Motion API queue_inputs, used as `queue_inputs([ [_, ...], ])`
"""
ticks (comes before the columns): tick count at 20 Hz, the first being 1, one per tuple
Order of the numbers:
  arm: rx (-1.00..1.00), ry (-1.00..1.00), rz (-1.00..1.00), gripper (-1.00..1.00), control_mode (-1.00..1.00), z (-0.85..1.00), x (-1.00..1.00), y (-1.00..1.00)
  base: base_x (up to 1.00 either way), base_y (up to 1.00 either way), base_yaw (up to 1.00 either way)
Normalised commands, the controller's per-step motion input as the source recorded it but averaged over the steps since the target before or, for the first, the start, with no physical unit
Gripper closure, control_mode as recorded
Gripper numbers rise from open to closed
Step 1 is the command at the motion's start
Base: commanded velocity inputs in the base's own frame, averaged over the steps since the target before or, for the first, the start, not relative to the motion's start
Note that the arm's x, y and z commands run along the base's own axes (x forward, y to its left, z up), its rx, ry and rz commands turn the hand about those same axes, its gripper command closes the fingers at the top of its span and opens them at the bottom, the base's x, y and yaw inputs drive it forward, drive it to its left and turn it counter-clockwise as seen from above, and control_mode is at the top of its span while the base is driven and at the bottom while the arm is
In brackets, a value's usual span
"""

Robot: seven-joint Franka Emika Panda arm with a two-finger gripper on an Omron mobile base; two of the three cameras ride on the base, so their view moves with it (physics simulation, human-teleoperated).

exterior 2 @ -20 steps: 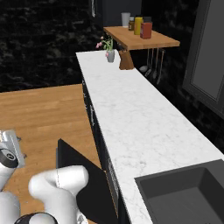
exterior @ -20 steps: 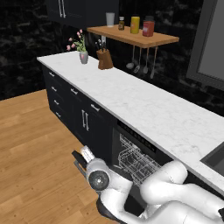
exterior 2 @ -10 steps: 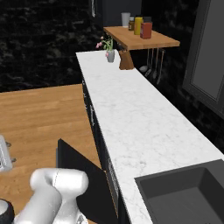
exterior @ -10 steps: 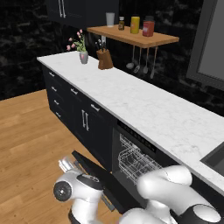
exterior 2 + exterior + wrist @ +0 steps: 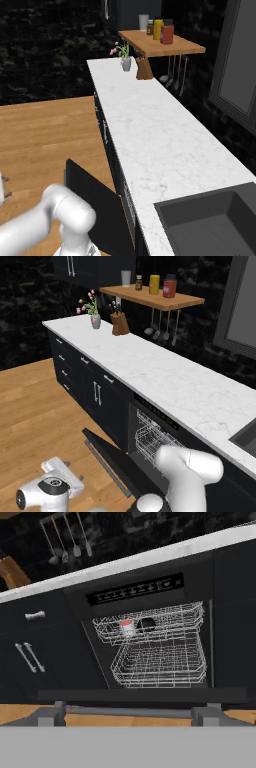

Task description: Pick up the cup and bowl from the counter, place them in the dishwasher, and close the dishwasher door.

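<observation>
The dishwasher [image 5: 150, 647] stands open under the white marble counter [image 5: 165, 376]. In its upper wire rack [image 5: 150, 624] the cup [image 5: 127, 628], with a red top and pale sides, sits right next to the black bowl [image 5: 146, 624]. The dishwasher door [image 5: 120, 461] hangs lowered, about halfway open, and its silver bar handle [image 5: 130, 711] runs along the near edge. My gripper [image 5: 70, 472] hovers low over the wooden floor, left of the door's outer edge and facing the dishwasher. It is open and holds nothing.
Black drawers and cabinets [image 5: 82, 373] line the counter's left stretch. A knife block [image 5: 119, 324], a flower vase [image 5: 95, 320] and a wooden shelf [image 5: 155, 300] with jars stand at the far end. A dark sink [image 5: 210, 225] lies at the right, wooden floor [image 5: 45, 135] at the left.
My arm has swung down and to the left, carrying the hand away from the rack to a spot low in front of the lowered door. The gripper stayed open.
</observation>
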Motion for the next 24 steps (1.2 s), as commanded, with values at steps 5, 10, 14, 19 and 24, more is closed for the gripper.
queue_inputs([
  [5,-0.44,0.0,-0.27,-1.0,-1.0,-1.0,0.18,0.16,0.0,0.0,0.0],
  [10,-0.39,0.0,-0.28,-1.0,-1.0,-0.94,0.26,0.0,0.0,0.0,0.0],
  [14,-0.29,0.0,-0.25,-1.0,-1.0,-0.63,0.24,0.0,0.0,0.0,0.0],
  [19,-0.19,0.0,-0.16,-1.0,-1.0,-0.43,0.2,0.0,0.0,0.0,0.0],
  [24,-0.13,0.0,-0.07,-1.0,-1.0,-0.61,0.06,-0.08,0.0,0.0,0.0],
])
